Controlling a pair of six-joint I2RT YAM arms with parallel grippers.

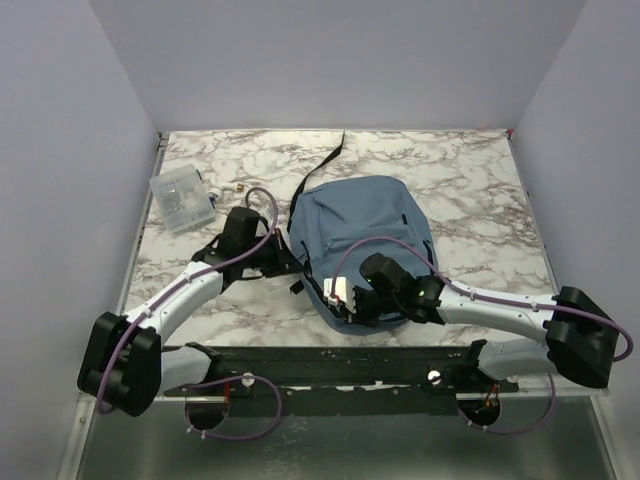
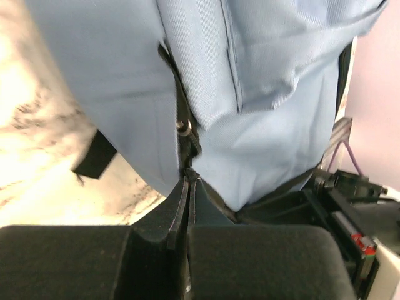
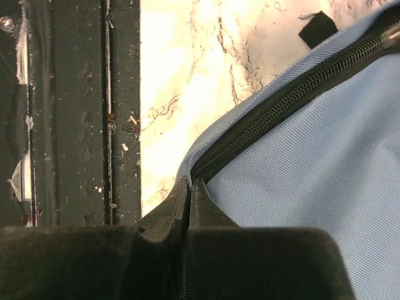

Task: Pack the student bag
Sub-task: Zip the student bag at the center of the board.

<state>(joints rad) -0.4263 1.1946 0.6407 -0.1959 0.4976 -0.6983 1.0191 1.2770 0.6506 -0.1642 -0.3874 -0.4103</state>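
Note:
The student bag (image 1: 365, 225) is a dusty-blue backpack lying flat in the middle of the marble table (image 1: 470, 180). My left gripper (image 1: 288, 260) is at the bag's left edge. In the left wrist view its jaws (image 2: 189, 178) are shut on a black zipper strip (image 2: 181, 119) between two folds of the blue bag fabric (image 2: 269, 56). My right gripper (image 1: 345, 305) is at the bag's near edge. In the right wrist view it (image 3: 190, 182) is shut on the blue bag edge beside the closed black zipper (image 3: 294, 94).
A clear plastic box (image 1: 182, 200) and small white items (image 1: 228, 190) lie at the far left of the table. A black strap (image 1: 325, 165) trails behind the bag. The dark table-front rail (image 3: 69, 112) runs just beside my right gripper.

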